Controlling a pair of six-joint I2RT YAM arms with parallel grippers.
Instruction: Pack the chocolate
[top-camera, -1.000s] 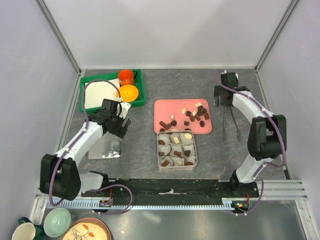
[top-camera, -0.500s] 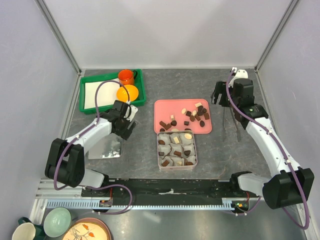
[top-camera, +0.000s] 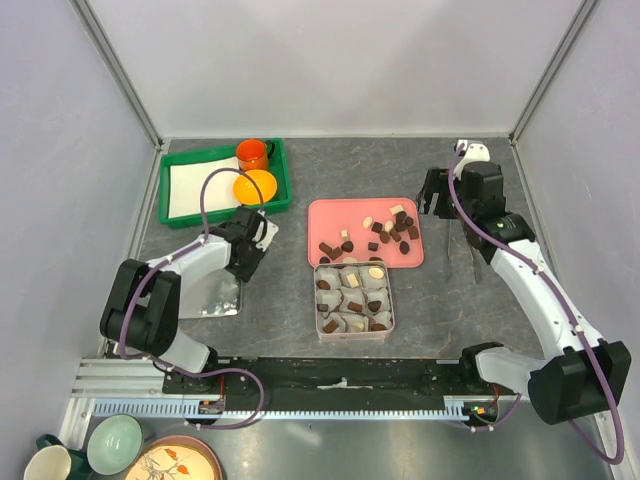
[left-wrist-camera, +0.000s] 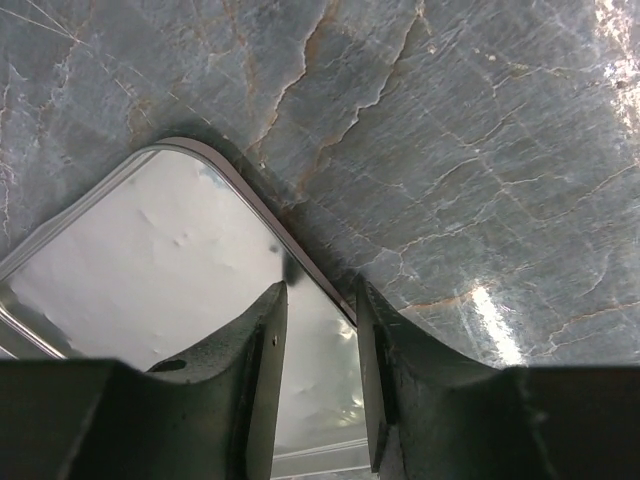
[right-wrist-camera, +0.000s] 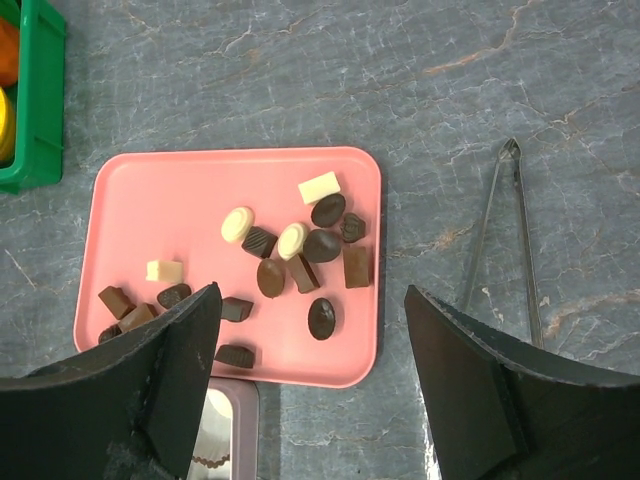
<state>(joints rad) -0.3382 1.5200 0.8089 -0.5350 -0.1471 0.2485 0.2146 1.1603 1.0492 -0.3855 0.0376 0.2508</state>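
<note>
1. The chocolate (right-wrist-camera: 270, 277) — small bite-sized pieces, mostly dark brown — lies loose and scattered on a pink tray (right-wrist-camera: 160, 190) at the centre-left of the right wrist view.
2. Four pieces are pale: a cream block (right-wrist-camera: 319, 187) at the tray's upper right, two ovals (right-wrist-camera: 237, 224) near its middle, and a cube (right-wrist-camera: 164, 270) at its left.
3. In the overhead view, more pieces sit in the square tin (top-camera: 390, 300) just below the tray — mostly dark, with two pale pieces (top-camera: 375, 271), at its top middle and upper right.

Above pink tray (right-wrist-camera: 160, 200): open air for your right gripper (right-wrist-camera: 312, 310); chocolates (right-wrist-camera: 321, 245) lie scattered, with room between some pieces.
Tray's right: tongs (right-wrist-camera: 500, 240) lie close by.
Tray's near edge: square tin (top-camera: 391, 300) sits just beside it.
</note>
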